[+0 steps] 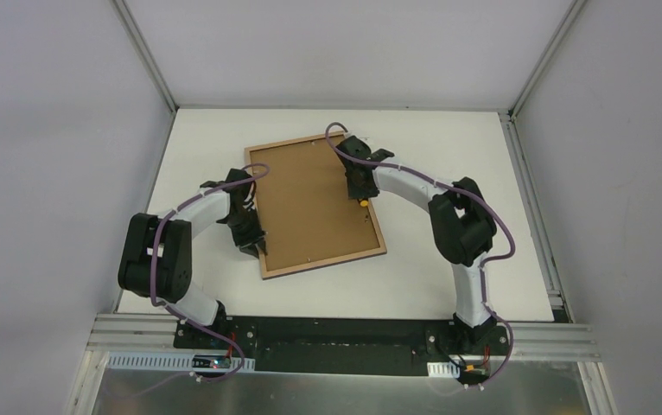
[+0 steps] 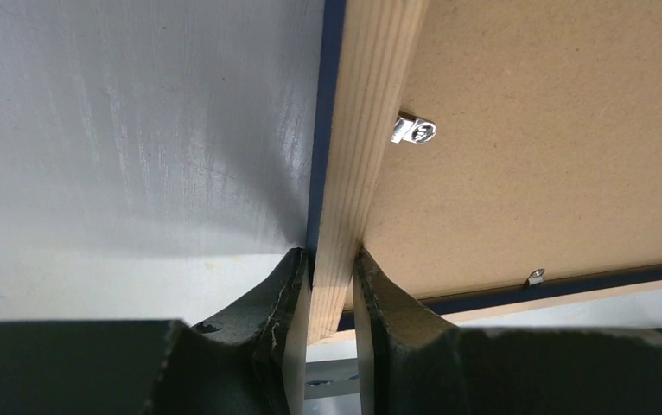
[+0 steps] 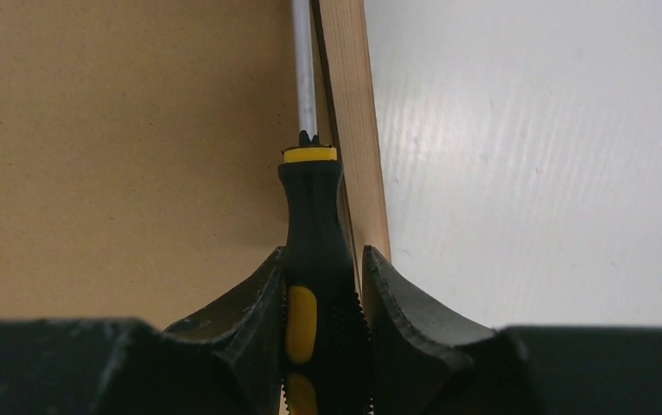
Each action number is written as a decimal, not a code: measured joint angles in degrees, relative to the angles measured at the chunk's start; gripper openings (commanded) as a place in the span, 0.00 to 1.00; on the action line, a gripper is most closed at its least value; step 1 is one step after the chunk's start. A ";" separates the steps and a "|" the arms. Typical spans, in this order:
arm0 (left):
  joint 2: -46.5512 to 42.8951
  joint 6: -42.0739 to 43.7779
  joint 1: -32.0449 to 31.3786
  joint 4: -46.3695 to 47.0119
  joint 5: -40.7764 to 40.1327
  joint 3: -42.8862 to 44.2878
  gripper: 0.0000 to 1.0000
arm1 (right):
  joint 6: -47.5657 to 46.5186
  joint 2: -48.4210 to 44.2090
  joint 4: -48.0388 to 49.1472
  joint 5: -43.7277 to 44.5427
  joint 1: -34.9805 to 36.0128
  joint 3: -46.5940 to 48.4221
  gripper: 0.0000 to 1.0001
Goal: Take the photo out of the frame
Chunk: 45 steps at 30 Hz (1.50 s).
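the right gripper [image 3: 325, 259] is clamped hard on the black-and-yellow handle of a screwdriver [image 3: 315, 207], a finger on each side and no gap to spare. straight ahead of those fingers the steel shaft [image 3: 303, 69] runs along the seam. the brown backing board [image 3: 120, 156] is on the shaft's left and the pale wood rim of the frame [image 3: 353, 104] on its right, with white table [image 3: 552, 156] beyond the rim. the tip is past the top of the wrist view, so i can't tell what it touches.

the left gripper [image 2: 330, 259] is closed on the opposite long rim, one finger outside by the blue edge and one on the board side. a little ahead of it and to its right a metal tab [image 2: 416, 130] lies over the board's edge. farther right, on the cross rim, sits a second tab [image 2: 533, 277]. the frame lies back-up between the two arms, and the photo, presumably under the board, isn't in sight.

what worries me is that the shaft lies nearly flat in that seam. a forward push could skate past a tab, or dig into the soft board or the rim. the handle is held by two fingers only, so resistance at the tip might twist it or drive it back through the grip. the left hold is a thin pinch near one corner, so a sideways shove from the screwdriver could swing the frame round it or pull the rim free. levering the board with tabs not turned aside could bend it and crease the photo.
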 measured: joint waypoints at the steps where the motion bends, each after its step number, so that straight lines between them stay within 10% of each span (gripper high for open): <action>1: 0.07 -0.26 0.00 -0.02 0.00 0.04 0.00 | -0.68 1.01 0.11 -0.46 -0.22 1.40 0.00; 38: 0.85 -0.59 0.00 -0.96 0.26 0.74 0.00 | -3.19 -4.76 1.95 -11.30 -3.39 -4.28 0.00; 45: 1.07 -0.63 0.07 -1.38 3.23 2.08 0.49 | -3.19 -4.13 2.01 -12.63 -3.65 -2.69 0.00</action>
